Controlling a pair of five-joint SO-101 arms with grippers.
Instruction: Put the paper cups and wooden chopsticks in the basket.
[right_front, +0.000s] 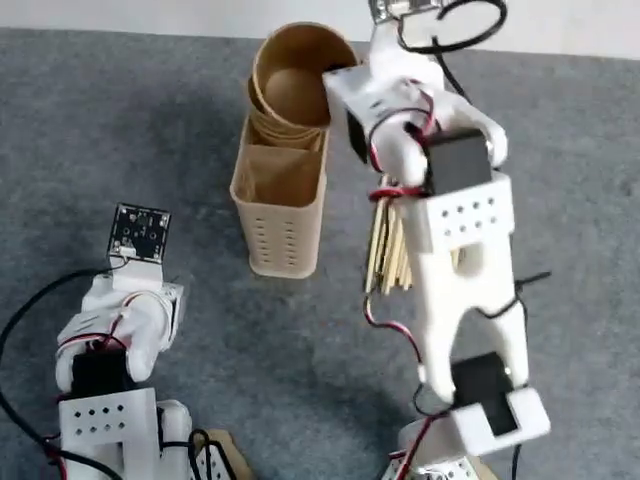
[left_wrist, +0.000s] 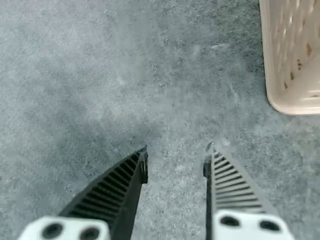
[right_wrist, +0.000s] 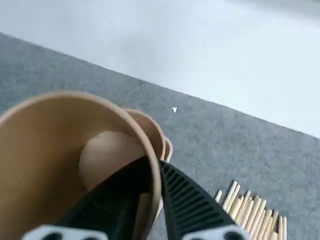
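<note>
A beige perforated basket (right_front: 278, 215) stands mid-table, with several brown paper cups (right_front: 280, 125) nested at its far end. The topmost paper cup (right_front: 298, 85) (right_wrist: 55, 150) is tilted over that stack. My right gripper (right_front: 340, 82) (right_wrist: 157, 164) is shut on its rim, one finger inside and one outside. A bundle of wooden chopsticks (right_front: 388, 245) (right_wrist: 252, 210) lies on the carpet to the right of the basket, partly under the right arm. My left gripper (left_wrist: 175, 162) hangs open over bare carpet at the near left, holding nothing, with the basket's corner (left_wrist: 292, 60) ahead of it.
Grey carpet (right_front: 150, 120) covers the table, and a white wall edge (right_wrist: 200, 45) runs along the far side. The right arm's body (right_front: 465, 250) stretches over the carpet to the right of the basket. Cables trail near both arm bases.
</note>
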